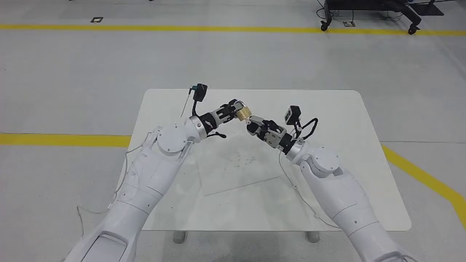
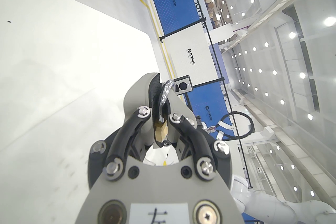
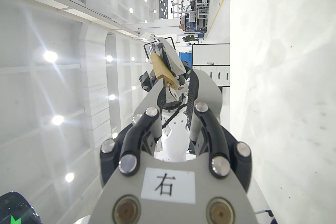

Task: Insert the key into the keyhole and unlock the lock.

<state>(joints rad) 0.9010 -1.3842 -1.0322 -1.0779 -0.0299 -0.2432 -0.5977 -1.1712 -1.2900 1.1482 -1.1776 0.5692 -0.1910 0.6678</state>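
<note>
The right gripper [image 1: 255, 124] hangs above the middle of the white table [image 1: 342, 124], right at the small silver key [image 3: 172, 85]; whether it grips the key I cannot tell. The key meets the bottom face of the brass lock [image 1: 245, 111], just beyond it to the left. Farther left, the left gripper [image 1: 235, 109] is clamped on the lock, with the shackle [image 2: 164, 96] between its fingers.

Above the white rectangular tabletop [image 1: 349, 189], the left claw [image 1: 239, 109] with a small brass padlock [image 1: 246, 112] nearly meets the right claw [image 1: 253, 123], blocking passage between them; room lies toward both side edges.
</note>
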